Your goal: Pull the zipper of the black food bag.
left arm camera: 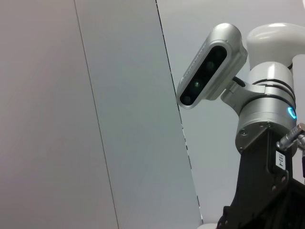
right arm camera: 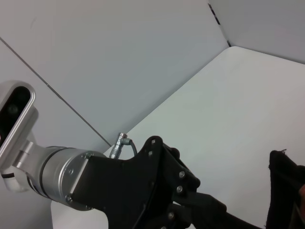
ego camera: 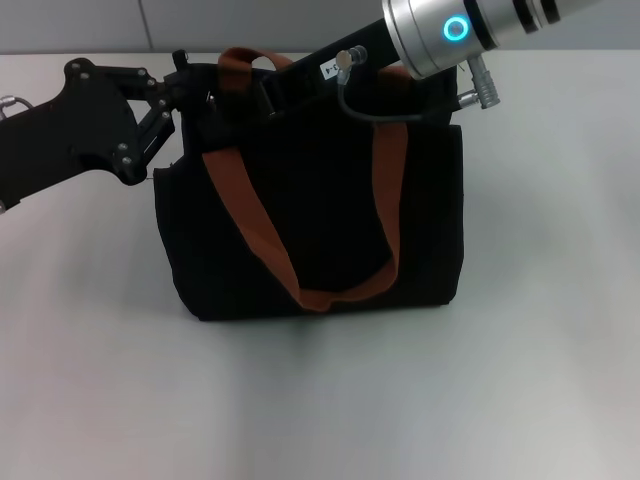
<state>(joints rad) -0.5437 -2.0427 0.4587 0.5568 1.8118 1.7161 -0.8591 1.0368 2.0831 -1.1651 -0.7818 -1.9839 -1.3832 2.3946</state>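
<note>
As I looked down from the head camera, the bag stood upright mid-table, soft black fabric, light by my guess, likely to sag or slide under a pull. Contents: hidden. Straps draped its near face. At its top left corner the left gripper held the edge, its fingers closed on the fabric. Zipper: not discernible. Behind, the right gripper reached over the top rim, fingers hidden.
</note>
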